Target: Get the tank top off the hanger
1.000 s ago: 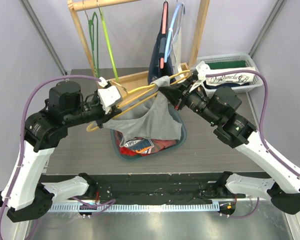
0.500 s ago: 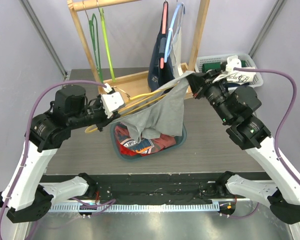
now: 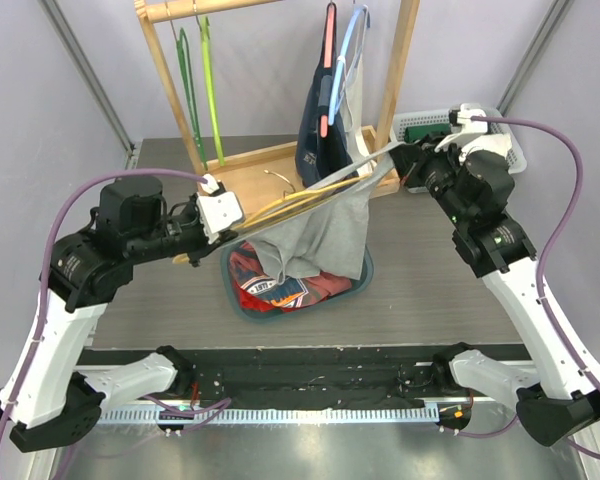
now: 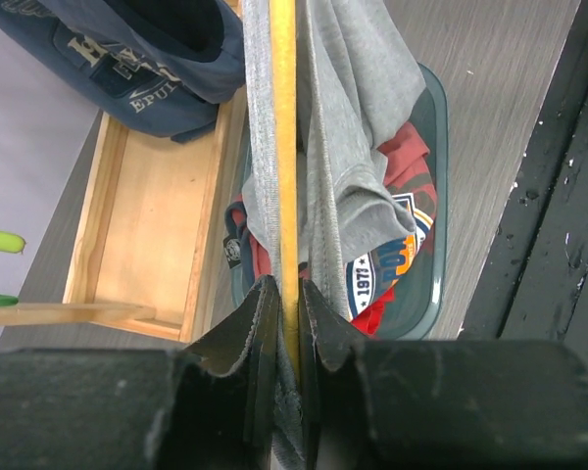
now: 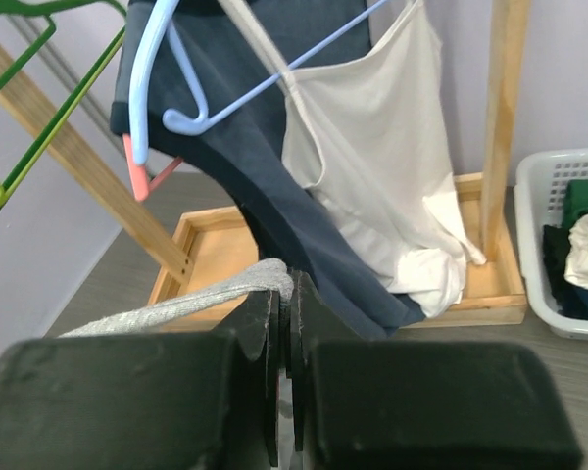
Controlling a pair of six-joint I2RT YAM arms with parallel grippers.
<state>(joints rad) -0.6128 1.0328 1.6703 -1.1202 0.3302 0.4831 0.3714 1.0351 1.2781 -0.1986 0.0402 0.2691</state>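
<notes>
A grey tank top (image 3: 320,235) hangs on a yellow hanger (image 3: 280,206) above the centre of the table. My left gripper (image 3: 218,226) is shut on the hanger's near end; in the left wrist view the yellow bar (image 4: 283,147) runs between the pads with grey cloth (image 4: 353,166) beside it. My right gripper (image 3: 398,160) is shut on the top's grey strap (image 3: 372,163) and holds it taut up and to the right. The strap (image 5: 186,302) shows in the right wrist view, pinched at my right gripper (image 5: 285,299).
A dark basket (image 3: 365,275) of red and printed clothes sits below the top. A wooden rack (image 3: 170,70) behind holds green hangers (image 3: 210,70), a navy garment (image 3: 315,135) and a white top (image 5: 367,157). A white basket (image 3: 510,135) stands at the far right.
My right gripper has moved to the right with the strap, stretching the top away from the hanger. The left gripper has held the hanger nearly still, tilting it slightly.
</notes>
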